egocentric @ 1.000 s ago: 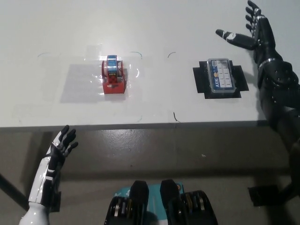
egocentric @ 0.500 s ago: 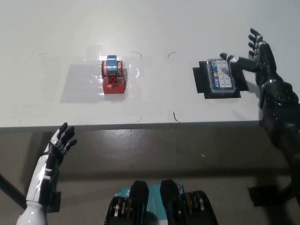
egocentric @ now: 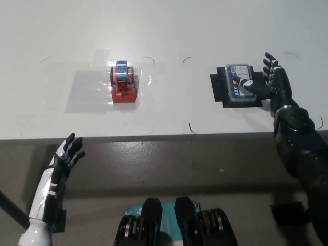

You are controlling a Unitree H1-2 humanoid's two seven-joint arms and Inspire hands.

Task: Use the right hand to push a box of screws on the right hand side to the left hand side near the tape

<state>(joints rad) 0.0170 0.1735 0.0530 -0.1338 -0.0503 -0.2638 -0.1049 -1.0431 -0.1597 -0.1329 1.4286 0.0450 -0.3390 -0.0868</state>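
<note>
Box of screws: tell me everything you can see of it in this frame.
The box of screws is a small, flat rectangular case, apparently clear plastic, with a blue label strip and a grid of light compartments. It lies flat on a black mat at the right of the white table. The black right hand, fingers spread, lies over its right edge, apparently touching it.

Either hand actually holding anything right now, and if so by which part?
Nothing is held. The black right hand is open beside the right edge of the clear plastic screw box, one finger lying over the lid. The white left hand is raised open in front of the table's near edge.
</note>
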